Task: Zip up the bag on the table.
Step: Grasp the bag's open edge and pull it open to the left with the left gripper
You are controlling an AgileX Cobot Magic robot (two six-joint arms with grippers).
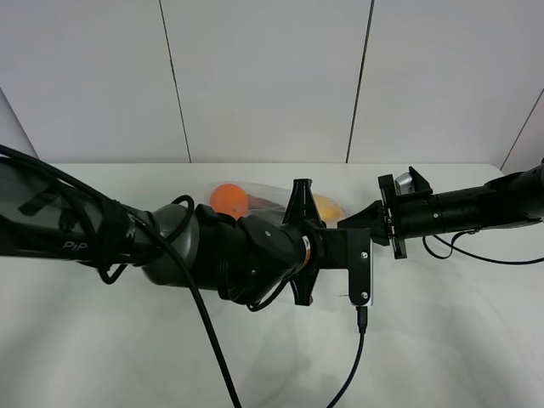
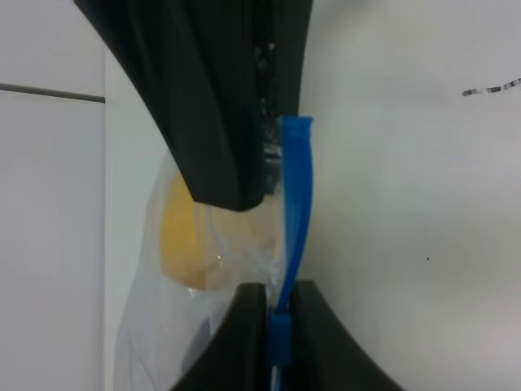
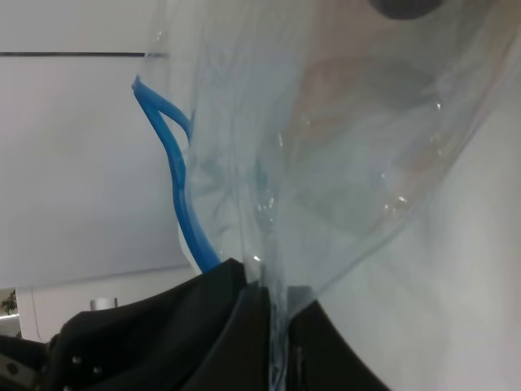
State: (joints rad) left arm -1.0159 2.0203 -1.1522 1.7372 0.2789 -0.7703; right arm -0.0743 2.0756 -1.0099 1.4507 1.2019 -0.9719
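Note:
The clear plastic bag (image 1: 255,197) lies at the back middle of the white table (image 1: 459,331), mostly hidden behind my left arm. An orange (image 1: 228,199), a dark eggplant (image 1: 270,204) and a yellow pear (image 1: 328,206) show through it. My left gripper (image 2: 279,308) is shut on the blue zip strip (image 2: 294,204), with the pear (image 2: 183,236) beside it. My right gripper (image 3: 273,303) is shut on the clear plastic of the bag (image 3: 342,163) next to the blue strip (image 3: 174,175). In the exterior view the right gripper (image 1: 347,223) meets the bag's right end.
My left arm (image 1: 212,246) crosses the table's middle, and a black cable (image 1: 360,344) hangs from its wrist camera toward the front edge. The right arm (image 1: 467,208) reaches in from the right with a cable loop (image 1: 476,255) under it. A white panelled wall stands behind.

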